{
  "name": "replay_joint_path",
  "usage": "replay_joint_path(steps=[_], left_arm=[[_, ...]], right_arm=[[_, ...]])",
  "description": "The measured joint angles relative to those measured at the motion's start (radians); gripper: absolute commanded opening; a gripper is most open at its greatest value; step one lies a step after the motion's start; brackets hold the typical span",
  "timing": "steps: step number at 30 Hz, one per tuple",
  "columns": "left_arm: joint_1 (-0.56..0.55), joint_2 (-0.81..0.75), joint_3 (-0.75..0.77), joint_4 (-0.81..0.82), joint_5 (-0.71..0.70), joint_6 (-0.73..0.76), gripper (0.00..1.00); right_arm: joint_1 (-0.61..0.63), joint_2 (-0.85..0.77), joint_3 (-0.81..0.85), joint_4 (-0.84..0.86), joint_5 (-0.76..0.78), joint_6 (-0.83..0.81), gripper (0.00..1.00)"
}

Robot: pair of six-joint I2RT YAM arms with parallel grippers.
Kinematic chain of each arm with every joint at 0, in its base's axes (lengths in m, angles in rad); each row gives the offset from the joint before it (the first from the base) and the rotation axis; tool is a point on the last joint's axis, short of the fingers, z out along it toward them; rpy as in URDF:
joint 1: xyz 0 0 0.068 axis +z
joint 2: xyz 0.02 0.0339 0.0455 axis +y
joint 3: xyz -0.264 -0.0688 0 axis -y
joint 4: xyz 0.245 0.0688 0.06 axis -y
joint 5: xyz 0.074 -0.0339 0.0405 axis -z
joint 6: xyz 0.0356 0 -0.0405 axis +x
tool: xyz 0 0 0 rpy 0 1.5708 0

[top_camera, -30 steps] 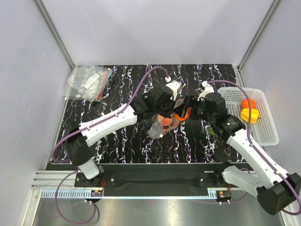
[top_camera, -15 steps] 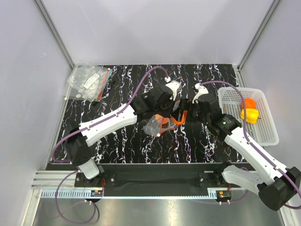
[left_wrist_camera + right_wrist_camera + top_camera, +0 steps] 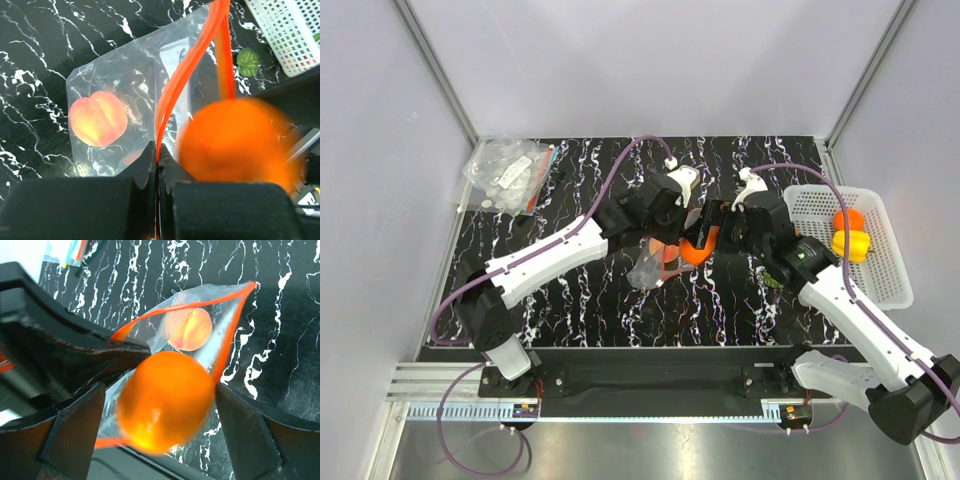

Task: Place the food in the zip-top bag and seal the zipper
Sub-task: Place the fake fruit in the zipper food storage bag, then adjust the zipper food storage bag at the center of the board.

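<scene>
At centre frame we are pinching the bag [image 3: 115, 75] by its zipper [image 3: 192, 60] in the closed left end effector [image 3: 157, 160], our right end effector [image 3: 160, 395] standing open around an orange [image 3: 165, 400] at the mouth, risking it glancing off the zipper onto the worktop [image 3: 740, 300].

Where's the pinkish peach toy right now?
In the left wrist view, left of centre, the round peach-pink toy fruit lies inside the clear plastic zip-top bag, mid-table.

No readable text (zip-top bag [image 3: 115, 75] included)
</scene>
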Motion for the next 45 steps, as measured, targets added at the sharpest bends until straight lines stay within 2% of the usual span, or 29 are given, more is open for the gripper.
replay_joint_path(steps=[12,13,15,21,28,29,30,32,34,38,45], left_arm=[[0.019,0.0,0.002,0.0,0.064,-0.003,0.0],[0.024,0.0,0.002,0.0,0.068,-0.003,0.0],[0.033,-0.003,0.001,0.001,0.073,-0.003,0.0],[0.053,-0.026,-0.006,0.002,0.077,-0.003,0.0],[0.056,-0.051,-0.021,0.005,0.082,-0.003,0.0],[0.056,-0.051,-0.022,0.004,0.084,-0.003,0.0],[0.056,-0.051,-0.024,0.005,0.084,-0.003,0.0],[0.056,-0.051,-0.025,0.005,0.084,-0.003,0.0],[0.057,-0.052,-0.026,0.003,0.082,-0.001,0.0],[0.069,-0.06,-0.026,-0.015,0.055,0.011,0.0],[0.132,-0.122,0.0,-0.101,-0.085,0.035,0.0]], right_arm=[[0.007,0.047,0.02,-0.012,0.008,0.03,0.86],[0.008,0.041,0.023,-0.017,0.018,0.032,0.76],[0.008,0.022,0.032,-0.034,0.045,0.034,0.7],[0.008,-0.01,0.096,-0.121,0.117,0.047,0.7],[0.008,0.034,0.08,-0.131,0.132,0.087,0.69],[0.008,0.05,0.076,-0.124,0.131,0.093,0.65],[0.008,0.063,0.073,-0.119,0.13,0.095,0.51],[0.008,0.097,0.073,-0.108,0.131,0.101,0.32],[0.008,0.125,0.073,-0.104,0.131,0.113,0.15],[0.008,0.174,0.104,-0.105,0.116,0.122,0.05],[0.015,0.269,0.237,-0.063,0.034,0.115,0.01]])
